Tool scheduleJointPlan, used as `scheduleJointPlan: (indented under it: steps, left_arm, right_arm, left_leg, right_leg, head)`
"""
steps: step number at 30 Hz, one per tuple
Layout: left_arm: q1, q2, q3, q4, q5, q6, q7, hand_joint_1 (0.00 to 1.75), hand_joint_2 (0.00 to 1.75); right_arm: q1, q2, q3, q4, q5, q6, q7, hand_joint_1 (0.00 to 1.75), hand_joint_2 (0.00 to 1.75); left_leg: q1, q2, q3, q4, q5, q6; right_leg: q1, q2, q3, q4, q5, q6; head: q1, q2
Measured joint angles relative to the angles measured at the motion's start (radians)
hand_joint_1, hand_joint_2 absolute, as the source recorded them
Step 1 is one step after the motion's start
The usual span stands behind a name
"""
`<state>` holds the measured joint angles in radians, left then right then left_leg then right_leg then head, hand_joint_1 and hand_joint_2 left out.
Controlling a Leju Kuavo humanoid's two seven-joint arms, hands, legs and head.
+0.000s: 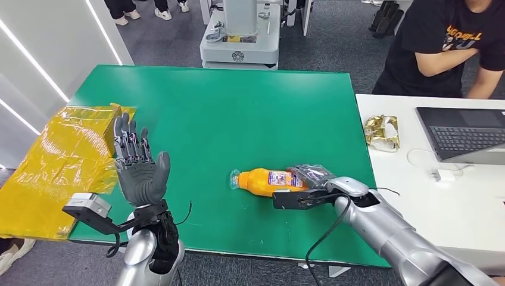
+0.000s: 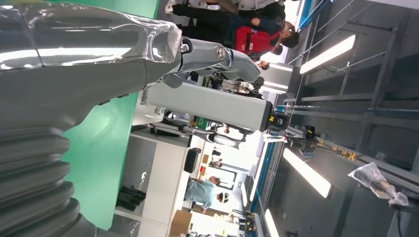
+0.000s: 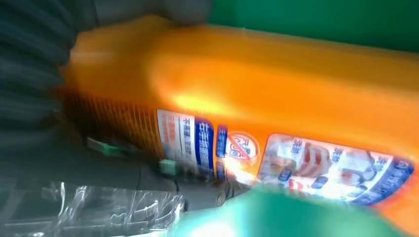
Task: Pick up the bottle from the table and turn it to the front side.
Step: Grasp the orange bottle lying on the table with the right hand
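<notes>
One orange bottle lies on its side on the green table, long axis crosswise, cap end pointing away from my right hand, whose fingers wrap its base. My left hand stands upright, fingers spread, holding nothing, well apart; bare green beyond it.

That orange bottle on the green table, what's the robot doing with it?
The robot is going for the orange bottle, which lies on its side on the green table. Its right robot hand is wrapped over the bottle's bottom end, and the right wrist view shows the label right up close. The bottle does not look lifted yet. The left robot hand is held up open, holding nothing, near a yellow plastic bag. A person sits beside a laptop.
</notes>
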<state>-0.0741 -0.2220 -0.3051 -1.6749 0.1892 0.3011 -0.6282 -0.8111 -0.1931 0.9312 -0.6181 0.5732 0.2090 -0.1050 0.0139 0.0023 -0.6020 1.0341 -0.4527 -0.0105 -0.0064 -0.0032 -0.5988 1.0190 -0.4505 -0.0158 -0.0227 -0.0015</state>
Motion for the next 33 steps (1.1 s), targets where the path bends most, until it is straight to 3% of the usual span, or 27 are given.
scheduleJointPlan:
  steps: [11,14,21,27,33]
  left_arm:
    - [0.001,-0.001,0.001,0.000,-0.011,-0.005,0.000,0.00,1.75]
    - [0.004,-0.002,0.001,0.000,-0.019,-0.001,-0.001,0.00,1.75]
    - [0.014,-0.012,0.002,0.000,-0.042,0.042,-0.026,0.00,1.75]
    - [0.015,-0.016,0.002,0.002,-0.027,0.062,-0.033,0.00,1.75]
    - [0.009,-0.016,-0.001,0.020,0.016,0.007,0.004,0.00,1.75]
  right_arm:
    - [0.027,0.023,-0.020,0.004,0.033,-0.099,-0.010,1.75,1.75]
    - [0.053,0.038,-0.048,-0.008,0.026,-0.186,-0.010,1.75,1.75]
    - [0.168,0.094,-0.200,-0.145,-0.008,-0.499,-0.030,1.75,1.75]
    - [0.309,0.124,-0.298,-0.304,0.000,-0.657,-0.119,1.75,1.75]
    - [0.428,0.145,-0.358,-0.428,0.028,-0.725,-0.171,1.75,1.75]
  left_leg:
    - [0.000,0.000,0.000,0.000,0.000,0.000]
    - [0.000,0.000,-0.001,0.000,0.000,0.000]
    - [0.000,-0.001,-0.002,0.000,0.000,0.000]
    - [0.000,-0.001,-0.002,0.000,-0.001,0.000]
    - [0.000,-0.001,-0.002,0.000,-0.001,0.000]
  right_leg:
    - [0.000,0.000,0.000,0.000,0.000,0.000]
    - [0.000,0.000,0.000,0.000,0.000,0.000]
    - [0.000,-0.001,-0.002,0.000,-0.001,0.000]
    - [0.000,-0.001,-0.002,0.000,-0.001,0.000]
    - [0.000,0.000,-0.002,0.000,-0.001,0.000]
  head:
    - [0.000,0.000]
    - [0.000,0.000]
    - [0.000,0.000]
    - [0.000,0.000]
    - [0.000,0.000]
